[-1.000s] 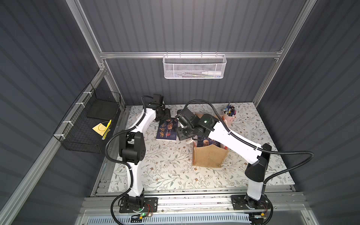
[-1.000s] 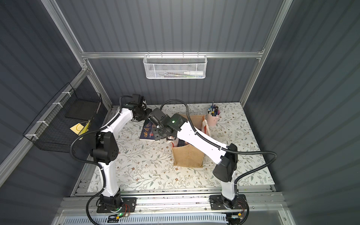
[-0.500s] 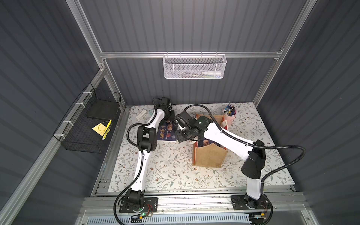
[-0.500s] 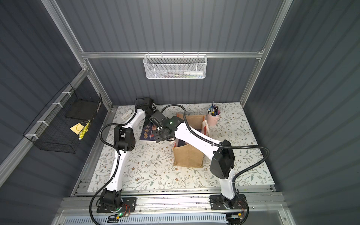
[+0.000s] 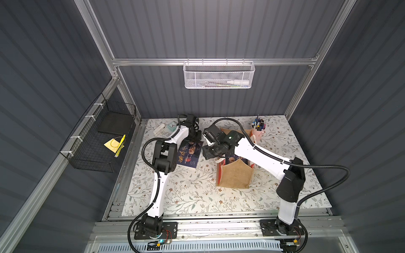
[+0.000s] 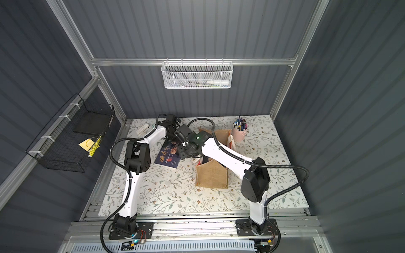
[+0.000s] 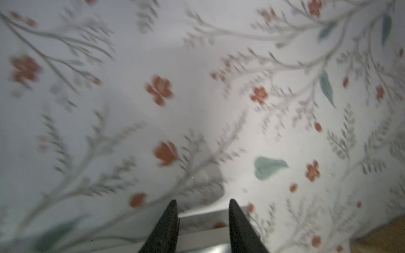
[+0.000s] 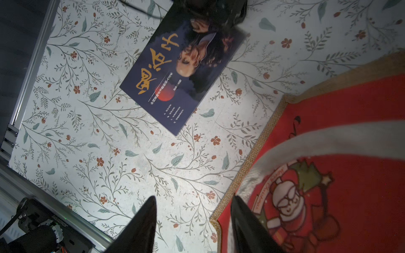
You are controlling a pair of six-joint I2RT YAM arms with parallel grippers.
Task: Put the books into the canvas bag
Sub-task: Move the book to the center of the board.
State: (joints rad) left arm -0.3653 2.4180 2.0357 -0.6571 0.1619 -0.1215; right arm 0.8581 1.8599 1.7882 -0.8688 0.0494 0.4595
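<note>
1. A dark navy paperback book with a face and gold letters (image 5: pixel 189 154) is lying flat on the floral-patterned bench (image 5: pixel 186 197), toward its back left corner. It is lying outside the boxy tan burlap bag with red side panels (image 5: pixel 234 177), which is standing near the bench's middle.
2. The left end effector (image 7: pixel 202 200) is sitting at the book's back edge with its fingers apart. A blurred pale strip is showing between them, and I cannot identify it.
3. The right end effector (image 8: pixel 194 197) is hovering between book and bag, fingers apart, holding nothing.
4. I am judging the step in hand to be picking up this book. The next move is calling for closing on its edge, then drawing it toward the bench's front.
</note>
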